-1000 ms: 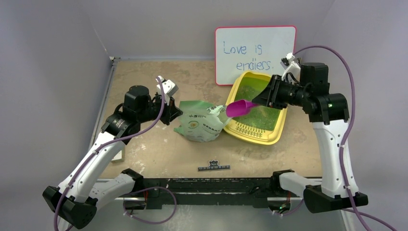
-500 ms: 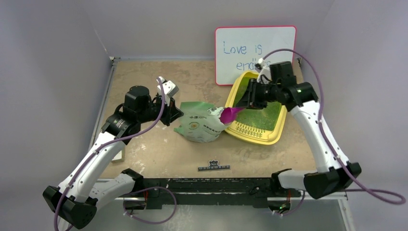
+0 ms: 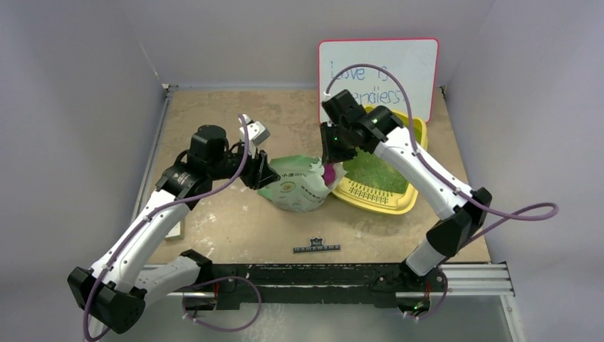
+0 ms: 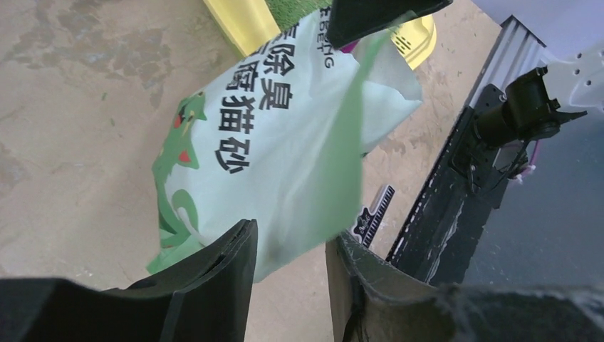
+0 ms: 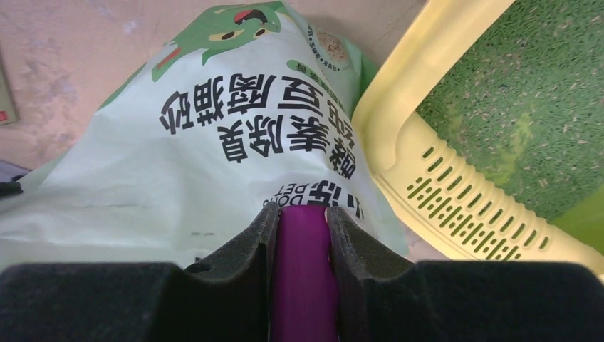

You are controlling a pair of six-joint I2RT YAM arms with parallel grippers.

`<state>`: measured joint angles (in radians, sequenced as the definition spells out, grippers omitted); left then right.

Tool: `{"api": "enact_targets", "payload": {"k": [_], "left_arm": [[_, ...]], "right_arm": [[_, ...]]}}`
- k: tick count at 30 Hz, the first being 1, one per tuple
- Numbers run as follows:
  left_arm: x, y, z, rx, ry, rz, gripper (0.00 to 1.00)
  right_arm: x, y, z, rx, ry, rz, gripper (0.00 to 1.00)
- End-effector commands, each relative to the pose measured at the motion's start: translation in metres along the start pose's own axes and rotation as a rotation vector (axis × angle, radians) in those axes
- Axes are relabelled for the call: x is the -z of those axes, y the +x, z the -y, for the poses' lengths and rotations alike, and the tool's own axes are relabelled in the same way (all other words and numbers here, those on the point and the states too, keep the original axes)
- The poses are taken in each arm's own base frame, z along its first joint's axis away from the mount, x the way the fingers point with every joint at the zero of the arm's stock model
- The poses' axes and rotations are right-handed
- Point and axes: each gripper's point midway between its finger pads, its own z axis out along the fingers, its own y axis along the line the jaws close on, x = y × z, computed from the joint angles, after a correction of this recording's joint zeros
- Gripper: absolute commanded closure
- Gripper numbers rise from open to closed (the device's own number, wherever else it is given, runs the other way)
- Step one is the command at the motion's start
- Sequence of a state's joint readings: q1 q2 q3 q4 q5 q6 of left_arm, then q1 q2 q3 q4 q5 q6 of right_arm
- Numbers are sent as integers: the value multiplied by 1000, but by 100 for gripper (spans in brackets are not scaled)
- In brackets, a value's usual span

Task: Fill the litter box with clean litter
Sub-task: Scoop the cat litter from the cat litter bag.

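Swung over to the "猫砂" bag [image 3: 295, 189], right jaws clamp the magenta scoop [image 5: 303, 271]; left jaws stand parted.

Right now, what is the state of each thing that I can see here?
litter box: partly filled.
clean litter: green layer covering the box floor.
litter bag: lying beside the box.
magenta scoop: clamped between the right fingers.
left fingers: open at the bag's edge.
whiteboard: upright, written on.
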<state>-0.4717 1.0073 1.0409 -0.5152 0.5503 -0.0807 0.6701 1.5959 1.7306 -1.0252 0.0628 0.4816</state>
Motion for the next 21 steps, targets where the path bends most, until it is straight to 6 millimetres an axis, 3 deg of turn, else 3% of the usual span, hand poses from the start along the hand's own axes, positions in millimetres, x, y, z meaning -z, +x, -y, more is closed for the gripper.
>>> {"api": "enact_targets", "payload": {"k": [1, 5, 9, 11, 15, 21], "left_arm": [[-2, 3, 7, -39, 69, -42, 60], [-4, 19, -11, -49, -10, -107, 63], [-7, 20, -37, -34, -145, -103, 90], [-7, 15, -43, -1, -189, -73, 98], [-11, 8, -43, 15, -192, -11, 100], [-18, 13, -43, 49, -177, -24, 100]], "right_arm": [[-1, -16, 40, 98, 327, 74, 100], [-22, -16, 26, 131, 318, 74, 100], [-45, -3, 15, 101, 263, 41, 100], [-54, 4, 2, 79, 177, 42, 100], [-66, 12, -18, -4, 20, 71, 100], [-90, 34, -32, -139, -149, 22, 100]]}}
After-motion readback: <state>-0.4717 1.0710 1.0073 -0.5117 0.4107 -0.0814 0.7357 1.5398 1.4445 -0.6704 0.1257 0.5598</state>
